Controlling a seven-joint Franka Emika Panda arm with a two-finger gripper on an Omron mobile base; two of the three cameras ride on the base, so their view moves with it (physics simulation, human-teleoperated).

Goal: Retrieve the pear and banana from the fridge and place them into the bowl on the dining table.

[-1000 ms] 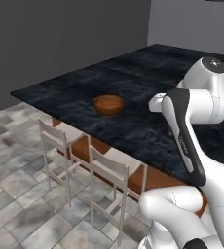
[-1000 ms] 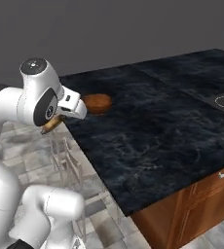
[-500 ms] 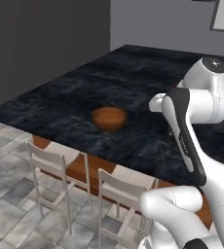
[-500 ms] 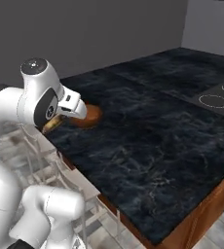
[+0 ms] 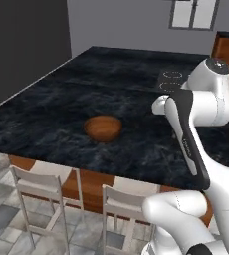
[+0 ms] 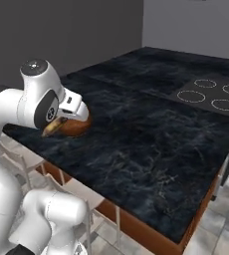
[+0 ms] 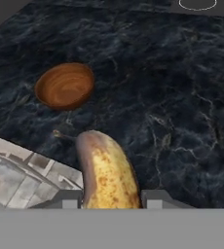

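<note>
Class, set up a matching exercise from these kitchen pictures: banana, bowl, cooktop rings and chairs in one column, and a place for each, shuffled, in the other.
1 banana
2 bowl
3 cooktop rings
4 chairs

A on the floor beside the table
B held in the gripper
C far end of the table
D on the table near its edge, empty

Pairs: 1-B, 2-D, 3-C, 4-A

Bowl [image 5: 102,128] on dining table [image 5: 52,104], chairs [image 5: 43,199] alongside.

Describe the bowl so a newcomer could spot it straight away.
Find the big black marble dining table with cooktop rings at its far end. The bowl sits near the edge by the white chairs: round, reddish-brown wood, empty, alone on the dark top.
</note>
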